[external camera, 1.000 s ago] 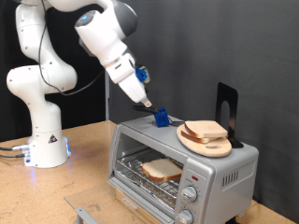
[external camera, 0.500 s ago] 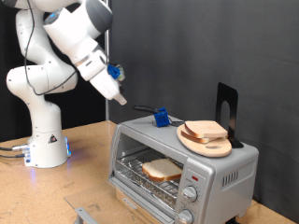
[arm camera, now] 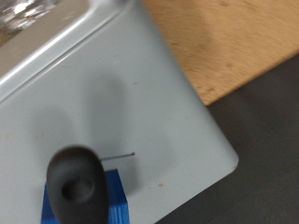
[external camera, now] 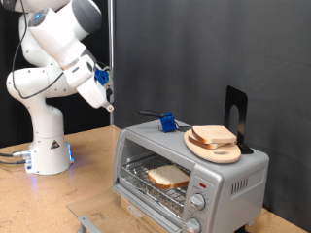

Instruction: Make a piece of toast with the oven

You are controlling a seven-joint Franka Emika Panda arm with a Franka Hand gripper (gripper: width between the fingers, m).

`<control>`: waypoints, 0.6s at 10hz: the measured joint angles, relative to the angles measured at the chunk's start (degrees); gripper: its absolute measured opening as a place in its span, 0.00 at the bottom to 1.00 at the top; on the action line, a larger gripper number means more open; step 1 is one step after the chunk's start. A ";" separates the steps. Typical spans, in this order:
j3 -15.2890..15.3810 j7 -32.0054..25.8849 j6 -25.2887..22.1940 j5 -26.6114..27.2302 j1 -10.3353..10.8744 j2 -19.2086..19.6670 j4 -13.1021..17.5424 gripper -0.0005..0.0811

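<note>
Exterior view showed us the gripper (external camera: 110,104) hanging in the air off the upper left of the oven (external camera: 190,167), apart from it and carrying nothing. We could not tell whether its fingers were spread or pressed together, since they were too small there and did not show in the wrist view.

Below the gripper stood the oven with its door (external camera: 146,204) dropped open. The toast (external camera: 168,176) already lay flat on the rack (external camera: 148,181) inside, so we judged the loading done. On the oven's top sat a small blue block (external camera: 168,123) bearing a black handle (external camera: 148,113); the wrist view looked down on that same block (arm camera: 86,199) and handle (arm camera: 75,180), resting on the grey top (arm camera: 121,93), with the wooden table (arm camera: 224,37) beyond. Further towards the exterior view's right lay a round board (external camera: 216,148) with more bread (external camera: 214,135), beside a black stand (external camera: 234,112).

We judged the toast light, soft and easily crushed or torn, its crumb giving way under a hard squeeze. We thought a gentle hold across an edge at the firmer crust would serve best, keeping it level so it would not sag.
</note>
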 joint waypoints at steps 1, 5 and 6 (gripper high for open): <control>-0.86 4.83 -1.87 0.53 -1.04 1.43 0.43 0.99; -4.03 12.23 -8.43 1.58 -3.34 5.47 2.18 0.99; -5.07 16.55 -11.20 2.90 -3.70 5.86 2.66 0.99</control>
